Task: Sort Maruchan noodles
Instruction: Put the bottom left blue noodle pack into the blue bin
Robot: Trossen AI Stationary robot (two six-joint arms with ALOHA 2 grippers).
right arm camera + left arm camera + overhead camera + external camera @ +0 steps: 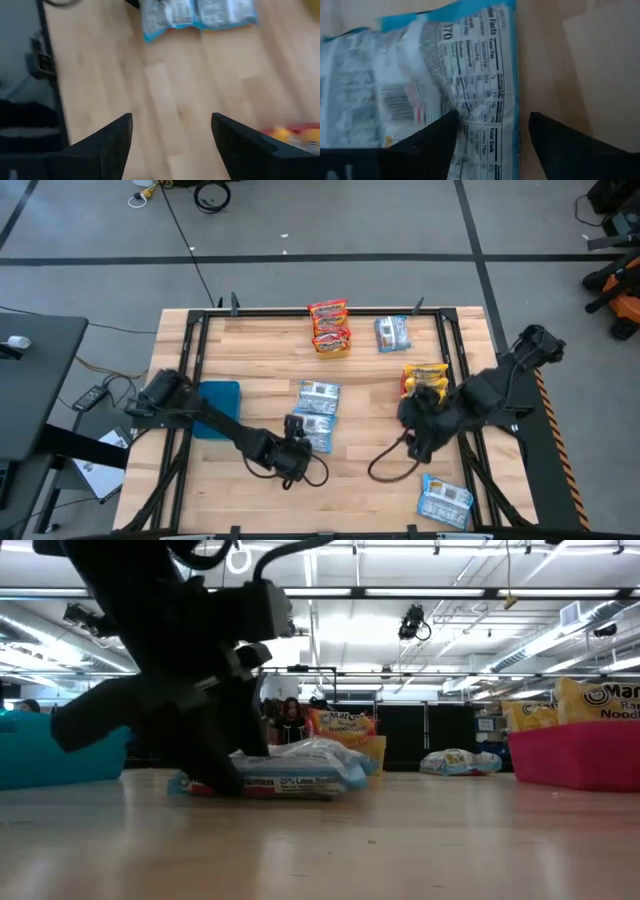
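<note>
Two blue-and-white Maruchan noodle packets [319, 395] lie side by side, flat on the wood at mid-table. My left gripper [492, 117] is open and low over the nearer one [300, 768]. It straddles that packet's blue side edge [512, 100], one finger over the printed face and the other over bare wood. My right gripper [171, 117] hangs open above the right half of the table [418, 442], with nothing between its fingers. Red packets [328, 327], one blue packet [392, 334] and yellow packets [425, 377] lie farther back. My left gripper comes slanting down at the nearer blue-and-white packet by its blue side edge [512, 100]. One finger [437, 137] stands over the nutrition print. I cannot tell whether either finger touches the packet, which lies flat on the table.
A turquoise bin [215, 408] sits at the left under my left arm. A red bin [575, 755] with yellow packets stands at the right. Another blue-and-white packet [445, 502] lies at the near right corner. A dark cable loop [390, 465] hangs from each gripper, above the wood.
</note>
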